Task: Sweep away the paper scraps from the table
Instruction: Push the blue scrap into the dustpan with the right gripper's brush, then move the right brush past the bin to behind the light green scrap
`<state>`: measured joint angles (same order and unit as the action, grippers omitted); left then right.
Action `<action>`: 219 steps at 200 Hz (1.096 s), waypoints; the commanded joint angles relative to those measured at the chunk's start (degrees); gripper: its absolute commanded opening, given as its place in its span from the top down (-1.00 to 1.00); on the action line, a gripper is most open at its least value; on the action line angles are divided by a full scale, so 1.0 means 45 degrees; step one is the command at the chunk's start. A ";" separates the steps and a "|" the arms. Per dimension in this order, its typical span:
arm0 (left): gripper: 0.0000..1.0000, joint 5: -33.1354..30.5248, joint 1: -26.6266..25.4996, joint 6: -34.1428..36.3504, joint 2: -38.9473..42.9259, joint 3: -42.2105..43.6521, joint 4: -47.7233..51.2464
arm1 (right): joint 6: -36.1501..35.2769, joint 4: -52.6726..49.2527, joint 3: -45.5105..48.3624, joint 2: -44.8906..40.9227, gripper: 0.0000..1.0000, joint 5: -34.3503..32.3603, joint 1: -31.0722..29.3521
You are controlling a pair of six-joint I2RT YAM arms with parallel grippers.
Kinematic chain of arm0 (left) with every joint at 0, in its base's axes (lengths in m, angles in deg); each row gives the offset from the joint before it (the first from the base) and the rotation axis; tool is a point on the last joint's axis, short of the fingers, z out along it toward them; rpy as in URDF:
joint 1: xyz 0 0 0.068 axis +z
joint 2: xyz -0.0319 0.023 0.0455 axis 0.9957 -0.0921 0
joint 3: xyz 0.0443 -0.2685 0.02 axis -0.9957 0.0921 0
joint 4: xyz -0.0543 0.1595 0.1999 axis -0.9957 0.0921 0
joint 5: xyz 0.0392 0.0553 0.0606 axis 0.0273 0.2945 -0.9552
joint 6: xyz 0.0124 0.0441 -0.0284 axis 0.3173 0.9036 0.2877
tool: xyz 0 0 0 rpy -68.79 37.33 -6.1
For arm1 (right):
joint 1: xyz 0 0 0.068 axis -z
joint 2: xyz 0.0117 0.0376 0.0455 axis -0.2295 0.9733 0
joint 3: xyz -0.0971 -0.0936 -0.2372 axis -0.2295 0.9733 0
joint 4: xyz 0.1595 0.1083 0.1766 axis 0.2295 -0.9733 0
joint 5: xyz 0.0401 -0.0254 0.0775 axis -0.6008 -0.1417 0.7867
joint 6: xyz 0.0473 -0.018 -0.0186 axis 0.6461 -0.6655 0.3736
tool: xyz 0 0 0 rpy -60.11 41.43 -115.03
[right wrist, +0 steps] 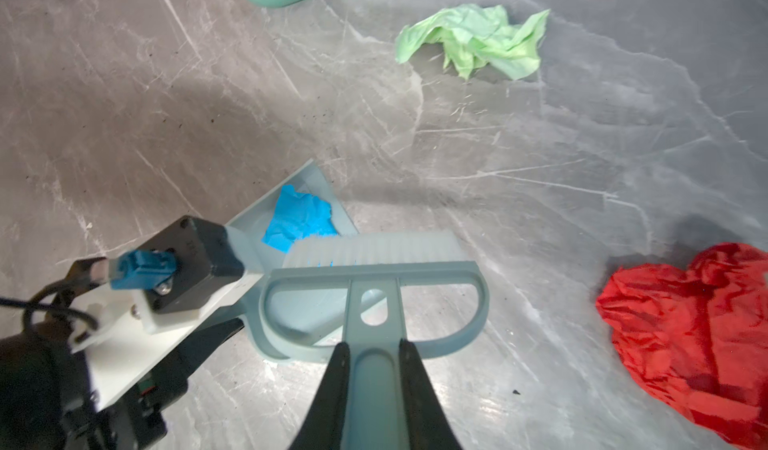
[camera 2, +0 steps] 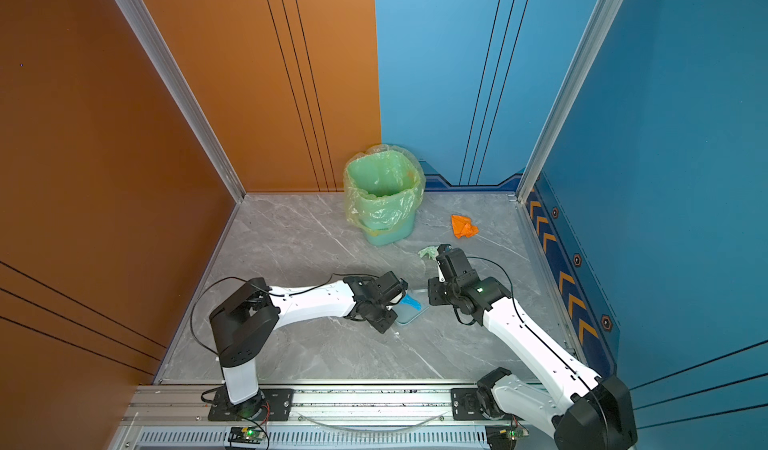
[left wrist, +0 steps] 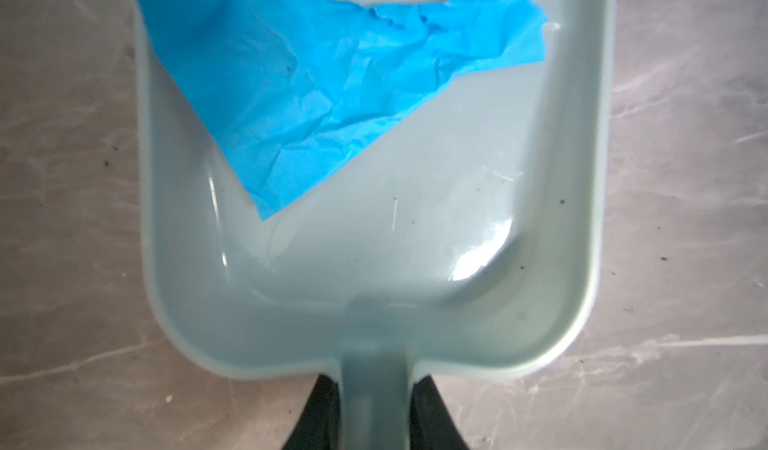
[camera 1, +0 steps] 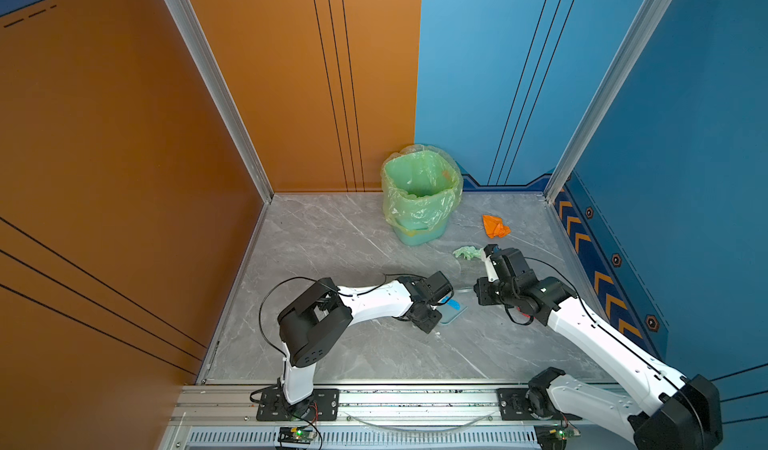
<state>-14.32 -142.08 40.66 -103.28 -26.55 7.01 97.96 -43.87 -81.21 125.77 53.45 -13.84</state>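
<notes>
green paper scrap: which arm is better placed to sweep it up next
Right. The right gripper is shut on the brush, and the green scrap lies near that arm's end. The left gripper only holds the dustpan with the blue scrap in it.

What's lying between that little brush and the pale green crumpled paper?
Nothing. In the right wrist view, only bare grey table separates the brush from the pale green paper.

- Grey marble-patterned table (camera 1: 332, 240), white veins.
- Bright blue paper scrap (left wrist: 324, 74); pale grey-blue dustpan (left wrist: 374, 269).
- Pale green scrap (right wrist: 478, 40); orange scrap (camera 1: 495, 226); red scrap (right wrist: 698, 323).
- Grey-blue brush (right wrist: 374, 248), white bristles.
- Teal bin (camera 1: 419, 236), translucent green liner (camera 1: 432, 202).
</notes>
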 commanded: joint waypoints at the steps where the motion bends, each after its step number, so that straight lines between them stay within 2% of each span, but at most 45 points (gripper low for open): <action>1: 1.00 -0.0282 -0.0084 0.0084 -0.0172 -0.0245 0.0451 | 0.0066 0.0274 0.0149 0.0067 1.00 -0.0827 0.0250; 54: 1.00 -0.0357 -0.0085 0.0042 -0.0176 -0.0275 0.0451 | 0.0134 0.0905 0.0117 0.1193 1.00 -0.0900 0.0402; 102: 1.00 -0.0433 -0.0080 0.0044 -0.0192 -0.0306 0.0451 | -0.0143 0.0888 0.0239 0.1843 1.00 -0.0998 -0.0220; 181: 1.00 -0.0542 -0.0027 0.0044 -0.0320 -0.0378 0.0451 | -0.0525 0.0518 0.0735 0.1574 1.00 -0.0335 -0.0976; 219: 1.00 -0.0815 -0.0026 0.0044 -0.0350 -0.0392 0.0442 | -0.0696 0.0575 0.0774 0.0782 1.00 0.0192 -0.0976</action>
<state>-15.74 -142.06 40.64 -103.79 -27.20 7.03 96.16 -40.87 -78.37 132.26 52.40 -17.93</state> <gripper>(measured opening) 0.228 0.192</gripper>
